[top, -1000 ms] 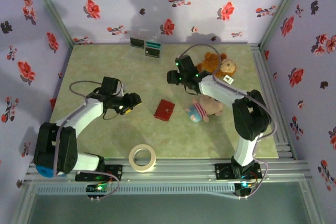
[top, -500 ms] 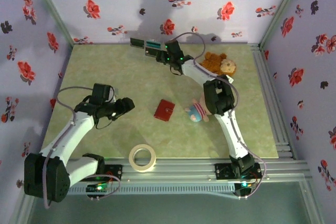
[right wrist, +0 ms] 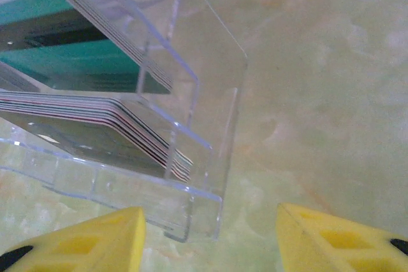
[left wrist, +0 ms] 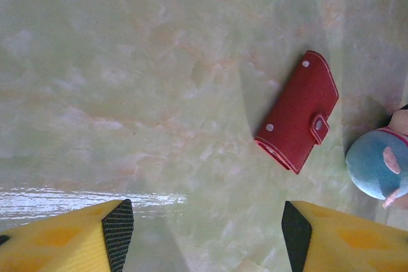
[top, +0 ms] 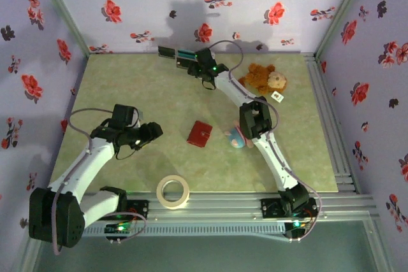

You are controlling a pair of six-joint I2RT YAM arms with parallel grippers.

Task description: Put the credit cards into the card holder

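Left claw: hangs released, grips nothing; closed wallet flat on table ahead of it, well apart, near plush; right claw: gapes released, grips nothing; cards stacked in clear stand just ahead, towards one finger

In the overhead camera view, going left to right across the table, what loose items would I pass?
Roll of tape → red card holder → blue plush toy → brown teddy bear. The clear card stand at the back overlaps the tape's span, so it is left out.
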